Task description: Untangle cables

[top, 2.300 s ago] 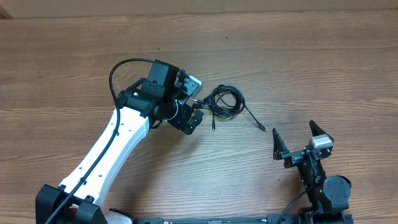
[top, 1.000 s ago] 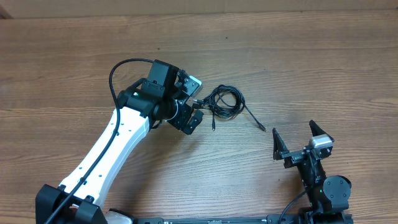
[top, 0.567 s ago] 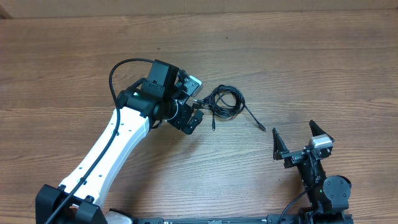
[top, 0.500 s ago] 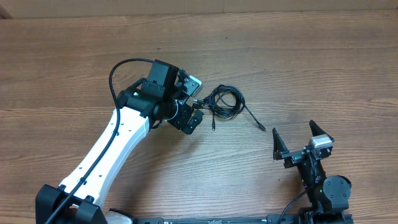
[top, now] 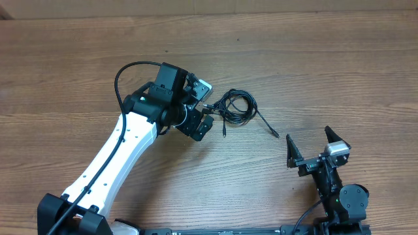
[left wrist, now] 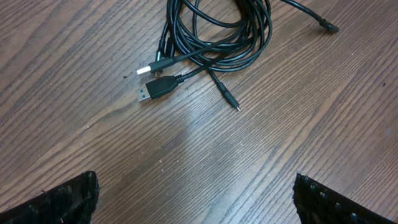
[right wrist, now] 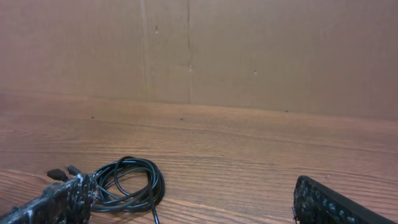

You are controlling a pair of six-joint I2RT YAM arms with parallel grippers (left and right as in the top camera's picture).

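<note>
The cables [top: 236,108] lie as a loose black coil on the wooden table, just right of my left gripper [top: 208,108]. In the left wrist view the coil [left wrist: 217,37] sits ahead of the open left gripper [left wrist: 196,208]. Two USB plugs [left wrist: 152,89] and a thin tip [left wrist: 231,102] point toward it, and nothing is between the fingers [left wrist: 62,199]. One strand trails right to a small plug [top: 274,132]. My right gripper [top: 312,145] stands open near the front right, apart from the coil [right wrist: 130,183], which shows beside its left finger [right wrist: 62,202].
The wooden table [top: 313,65] stretches bare around the coil. A brown cardboard wall [right wrist: 249,56] closes off the far side in the right wrist view. The left arm's white link [top: 114,153] crosses the front left.
</note>
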